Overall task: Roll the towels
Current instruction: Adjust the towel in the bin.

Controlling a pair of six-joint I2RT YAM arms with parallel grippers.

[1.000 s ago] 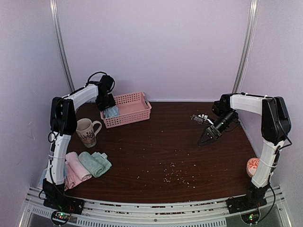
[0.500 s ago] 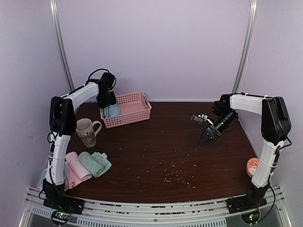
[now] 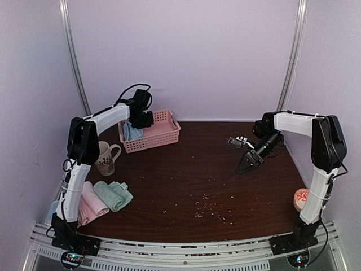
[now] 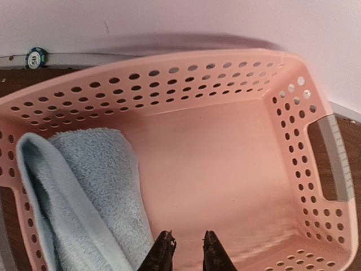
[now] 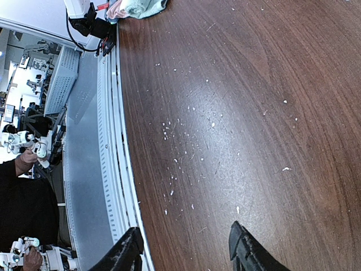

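Lower left of my top view: pink towel (image 3: 89, 199) and green towel (image 3: 113, 195) sit rolled, touching, on the surface (image 3: 186, 169). Upper left, blue towel (image 4: 84, 192) lies at the left inside the basket (image 4: 225, 90). My left gripper (image 4: 186, 243) hangs above the basket, narrow, empty. Right gripper (image 5: 186, 248) is wide, empty.

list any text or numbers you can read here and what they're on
"50": on a small round disc behind the basket, left wrist view; blurred, so not certain.
Mug: dark print, too small to read.
No other text can be read.
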